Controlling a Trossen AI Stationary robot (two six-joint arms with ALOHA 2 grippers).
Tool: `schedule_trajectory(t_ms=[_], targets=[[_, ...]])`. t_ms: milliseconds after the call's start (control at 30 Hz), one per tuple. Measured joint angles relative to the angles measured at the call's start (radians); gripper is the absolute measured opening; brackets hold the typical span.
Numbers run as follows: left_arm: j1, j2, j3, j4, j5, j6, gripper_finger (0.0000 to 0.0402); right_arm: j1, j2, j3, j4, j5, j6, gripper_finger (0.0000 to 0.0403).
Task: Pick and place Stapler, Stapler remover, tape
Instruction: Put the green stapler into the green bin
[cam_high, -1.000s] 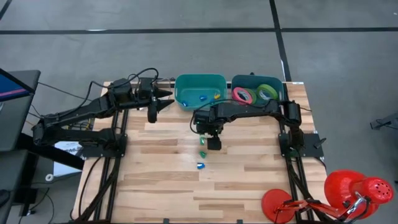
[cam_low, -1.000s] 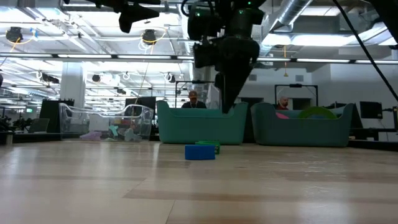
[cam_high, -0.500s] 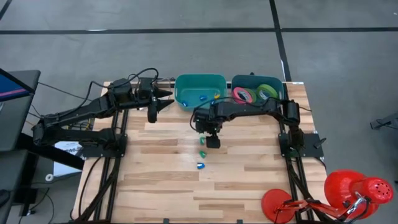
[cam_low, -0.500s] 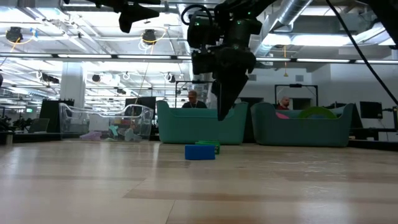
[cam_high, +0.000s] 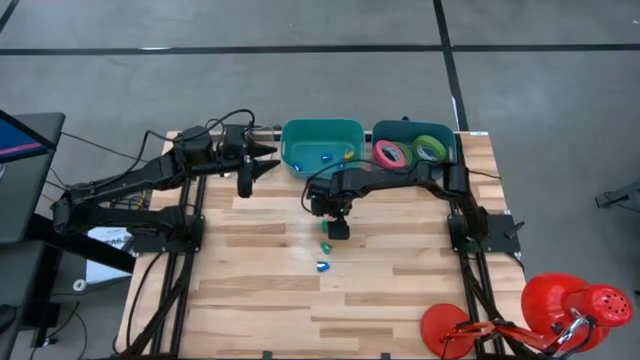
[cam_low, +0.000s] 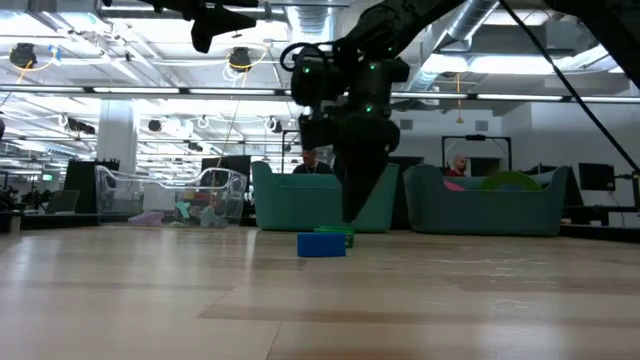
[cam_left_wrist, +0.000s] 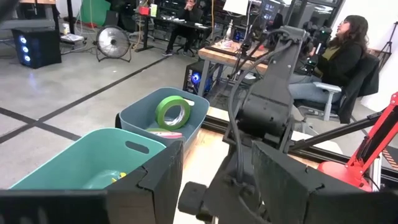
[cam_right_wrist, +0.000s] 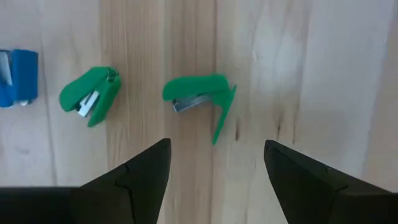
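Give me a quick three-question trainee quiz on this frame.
1. True or false: the right end effector is shut on a tape roll.
2. Where do the tape rolls lie? A: teal bin. B: grey bin. C: table.
3. How many small items lie on the table in the right wrist view, and in which colours?
Key: 1 false, it is open and empty. 2 B. 3 three: two green items, one blue item.

Blue stapler (cam_right_wrist: 17, 78) is running off the right wrist view's edge. From above, the right gripper (cam_high: 338, 226) is covering one green piece — the pieces inside the teal bin (cam_high: 290, 135) are showing too small to identify.
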Motion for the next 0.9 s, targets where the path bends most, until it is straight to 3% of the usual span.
schedule_trajectory(t_ms=[467, 900], targets=[[0.0, 0.0, 0.0, 0.0, -0.006, 0.0, 0.0181, -0.001, 0.047, -0.001, 0.061, 0.037, -0.008, 0.0243], [0.0, 0.0, 0.0, 0.0, -0.007, 0.0, 0.0181, 0.009, 0.046, 0.0, 0.056, 0.089, -0.034, 0.0145]])
